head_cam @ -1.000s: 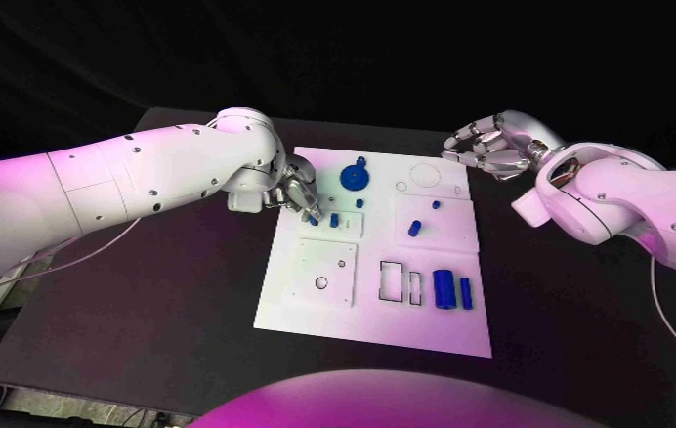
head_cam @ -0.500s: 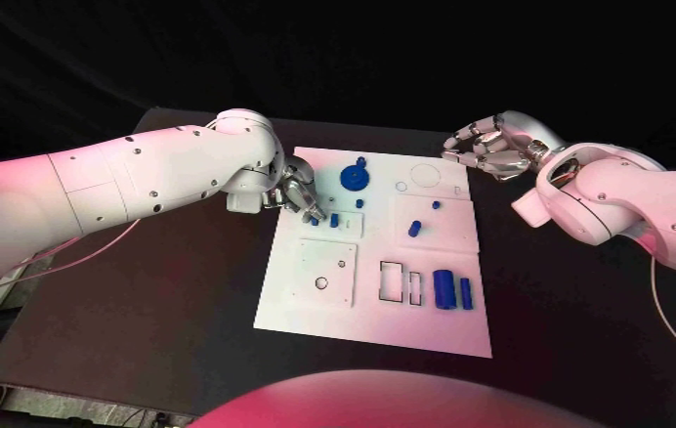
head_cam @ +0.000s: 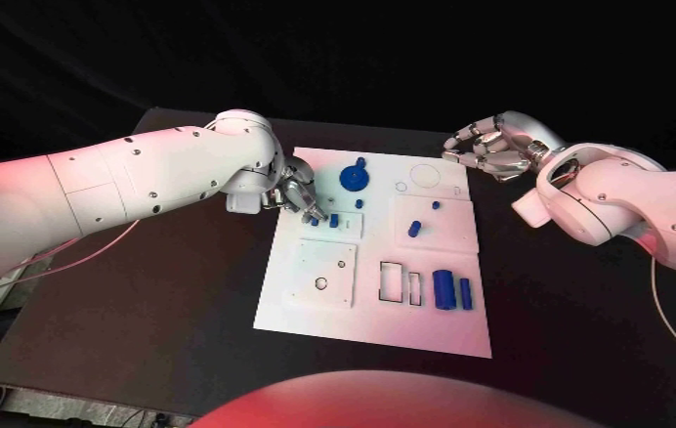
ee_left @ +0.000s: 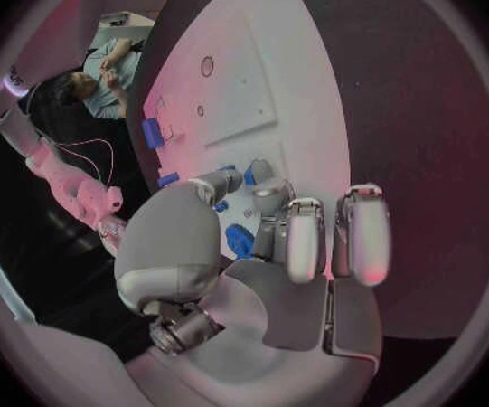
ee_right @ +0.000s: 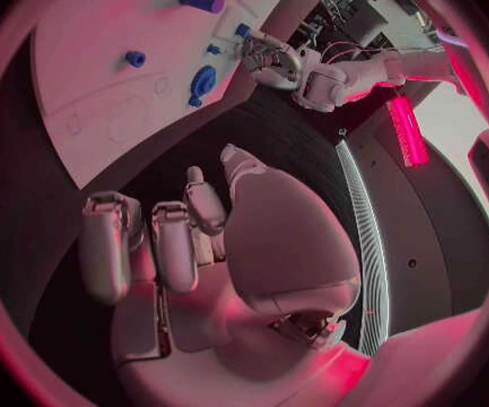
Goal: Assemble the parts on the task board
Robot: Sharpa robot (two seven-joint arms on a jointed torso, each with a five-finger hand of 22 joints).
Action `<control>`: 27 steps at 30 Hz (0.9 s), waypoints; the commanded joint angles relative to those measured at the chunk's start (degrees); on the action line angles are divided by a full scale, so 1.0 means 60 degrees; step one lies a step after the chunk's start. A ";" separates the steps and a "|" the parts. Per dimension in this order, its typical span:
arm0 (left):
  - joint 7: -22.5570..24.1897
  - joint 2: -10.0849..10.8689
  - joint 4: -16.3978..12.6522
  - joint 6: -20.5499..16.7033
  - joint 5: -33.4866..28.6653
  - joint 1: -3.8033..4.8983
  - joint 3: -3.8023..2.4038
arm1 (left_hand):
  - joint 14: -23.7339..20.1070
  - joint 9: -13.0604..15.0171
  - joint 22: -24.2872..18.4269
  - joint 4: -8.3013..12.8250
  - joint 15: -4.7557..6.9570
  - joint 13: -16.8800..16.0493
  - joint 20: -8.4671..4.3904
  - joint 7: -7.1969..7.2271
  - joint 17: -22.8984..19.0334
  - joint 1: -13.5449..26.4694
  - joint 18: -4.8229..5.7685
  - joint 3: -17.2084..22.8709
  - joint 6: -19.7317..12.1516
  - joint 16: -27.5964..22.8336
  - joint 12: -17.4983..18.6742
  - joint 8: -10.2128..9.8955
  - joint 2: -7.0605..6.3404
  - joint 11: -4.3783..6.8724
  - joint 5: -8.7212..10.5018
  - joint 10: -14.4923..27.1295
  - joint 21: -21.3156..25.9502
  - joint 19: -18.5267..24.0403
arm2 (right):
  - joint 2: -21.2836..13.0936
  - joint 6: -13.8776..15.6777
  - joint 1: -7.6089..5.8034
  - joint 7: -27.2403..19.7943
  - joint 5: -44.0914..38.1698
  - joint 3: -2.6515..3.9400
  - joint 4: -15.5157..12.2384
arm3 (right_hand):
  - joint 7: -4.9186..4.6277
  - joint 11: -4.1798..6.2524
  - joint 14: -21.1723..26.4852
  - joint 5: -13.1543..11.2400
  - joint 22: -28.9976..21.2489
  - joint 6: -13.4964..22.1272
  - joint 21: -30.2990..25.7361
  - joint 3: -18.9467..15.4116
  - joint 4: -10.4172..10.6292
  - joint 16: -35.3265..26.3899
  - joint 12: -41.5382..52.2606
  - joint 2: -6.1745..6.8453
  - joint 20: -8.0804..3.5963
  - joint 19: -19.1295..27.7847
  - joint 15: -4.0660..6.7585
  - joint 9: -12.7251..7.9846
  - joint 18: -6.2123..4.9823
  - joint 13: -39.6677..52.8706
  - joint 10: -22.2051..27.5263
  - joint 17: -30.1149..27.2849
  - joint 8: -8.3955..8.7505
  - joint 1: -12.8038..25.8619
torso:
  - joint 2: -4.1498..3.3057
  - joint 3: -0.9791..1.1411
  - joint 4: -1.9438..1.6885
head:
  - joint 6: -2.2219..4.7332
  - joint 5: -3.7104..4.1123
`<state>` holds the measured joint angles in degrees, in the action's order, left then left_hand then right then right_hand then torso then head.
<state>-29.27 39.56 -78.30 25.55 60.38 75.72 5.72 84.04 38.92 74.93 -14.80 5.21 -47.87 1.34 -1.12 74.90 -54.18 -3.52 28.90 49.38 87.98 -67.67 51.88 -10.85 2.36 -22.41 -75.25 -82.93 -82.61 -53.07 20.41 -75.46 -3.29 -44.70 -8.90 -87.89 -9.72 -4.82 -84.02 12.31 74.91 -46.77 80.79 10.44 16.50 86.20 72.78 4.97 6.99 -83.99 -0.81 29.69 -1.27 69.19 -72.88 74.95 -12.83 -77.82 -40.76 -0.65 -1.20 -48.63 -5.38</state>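
Task board flat white plate; left robot hand pinching small blue part; right robot hand empty, fingers curled.

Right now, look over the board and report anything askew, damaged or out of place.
Nothing stands out. The task board lies flat on the black table and looks undamaged, with the blue parts all resting on it. The left robot hand is at the board's left edge over a small part; the right robot hand hovers off its far right corner.
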 commanded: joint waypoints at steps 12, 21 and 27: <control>0.0294 0.0476 -0.0628 -0.2015 -0.0428 -0.0044 -0.0295 | 0.0690 -0.0042 0.0306 -0.0277 0.0012 0.0497 -0.0029 -0.0116 0.1391 -0.0315 0.0019 -0.0426 -0.0219 -0.0204 0.0277 -0.0188 -0.0015 -0.0037 0.0009 0.0356 0.0334 0.0301 | 0.0031 -0.0120 0.0009 -0.0091 -0.0063 0.0000 0.0036 | -0.0002 -0.0008 -0.0636 -0.0025 0.1502 -0.0003 -0.0031 -0.0044 0.0002 -0.0034 -0.0040 0.0052 -0.0065 -0.0048 0.0038 -0.0016 -0.0199 -0.0006 0.0058 0.1069 -0.0056 0.0017 | -0.0002 0.0003 0.0008 | 0.0154 -0.0001; 0.1841 0.0983 -0.1261 -0.4259 -0.1599 -0.0037 -0.0641 | 0.0074 -0.0367 -0.1472 -0.0309 -0.0314 0.2738 0.0220 -0.0555 -0.0479 -0.1043 -0.0393 -0.0845 -0.1044 -0.1360 0.1770 -0.0804 -0.0122 -0.0427 -0.0070 0.1950 0.1795 0.1543 | 0.0006 -0.0116 0.0032 -0.0097 -0.0059 0.0000 0.0014 | -0.0003 -0.0010 -0.0639 -0.0039 0.1505 0.0006 -0.0029 -0.0051 0.0002 -0.0030 -0.0022 0.0049 -0.0064 -0.0050 0.0037 -0.0019 -0.0198 0.0014 0.0041 0.1081 -0.0054 0.0029 | 0.0014 0.0027 -0.0017 | 0.0221 0.0083; 0.3991 0.0958 -0.1418 -0.5356 -0.0976 -0.0065 -0.0406 | -0.2474 -0.1092 -0.5324 -0.0149 -0.0959 0.3597 0.0740 -0.1320 -0.4917 -0.3001 -0.1101 -0.0645 -0.2072 -0.4841 0.3116 -0.1587 -0.0235 -0.1139 -0.0053 0.3712 0.5489 0.4357 | 0.0019 -0.0121 0.0040 -0.0117 -0.0035 0.0000 0.0007 | -0.0002 -0.0008 -0.0555 -0.0039 0.1311 0.0008 -0.0338 -0.0041 -0.0006 -0.0181 -0.0224 0.0021 -0.0063 0.0135 0.0037 -0.0022 -0.0276 -0.0213 0.0243 0.0778 -0.0060 0.0021 | 0.0001 -0.0015 -0.0004 | 0.0317 0.0142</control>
<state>-16.83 45.58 -86.43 0.53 53.88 75.47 3.12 71.88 32.76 45.93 -15.91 -0.11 -26.91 5.40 -8.46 49.67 -70.78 -9.70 24.63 37.68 62.49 -50.00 42.86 -12.34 -3.92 -22.63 -54.36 -52.96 -58.79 -52.99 20.40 -75.27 -3.40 -44.66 -8.90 -87.77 -9.72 -4.92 -84.02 12.31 74.94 -46.77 79.07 10.44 16.50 85.31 71.67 4.97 6.55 -83.56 -0.81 29.63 -2.16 68.13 -71.71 74.93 -12.83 -77.82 -40.72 -0.58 -1.27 -47.02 -4.62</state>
